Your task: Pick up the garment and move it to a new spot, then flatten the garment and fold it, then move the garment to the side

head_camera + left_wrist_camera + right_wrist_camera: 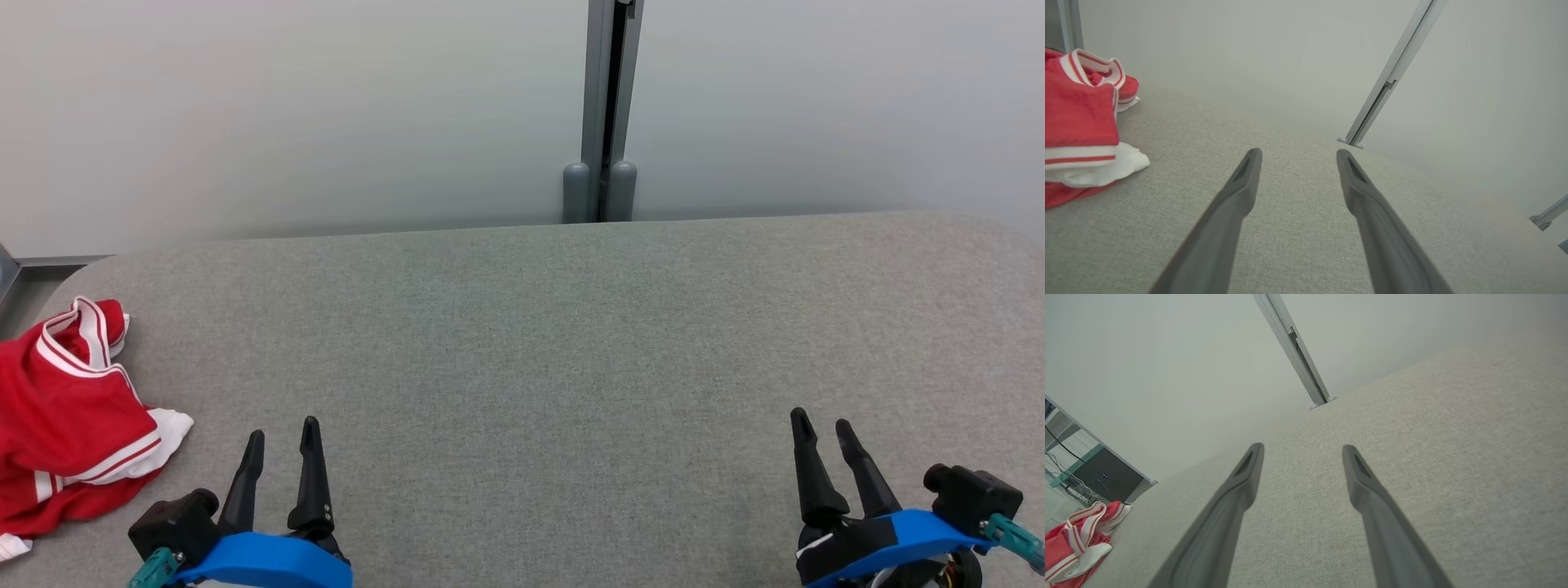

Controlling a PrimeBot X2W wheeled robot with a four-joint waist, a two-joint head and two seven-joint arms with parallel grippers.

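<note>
Nothing looks done yet: the red garment (pixel 65 425) lies crumpled at the left edge of the counter (pixel 531 343), untouched. The left tool (pixel 284 431) and right tool (pixel 821 420) hover near, both spread and empty. Lifting, flattening and folding all remain.

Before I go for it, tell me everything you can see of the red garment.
The garment is red, soft knit-looking cloth with white trim striped in red. It lies crumpled in a loose heap at the left end of the grey fabric table, partly cut off by the head view's edge. Only the table touches it; the open left tool stands apart, to its right.
</note>
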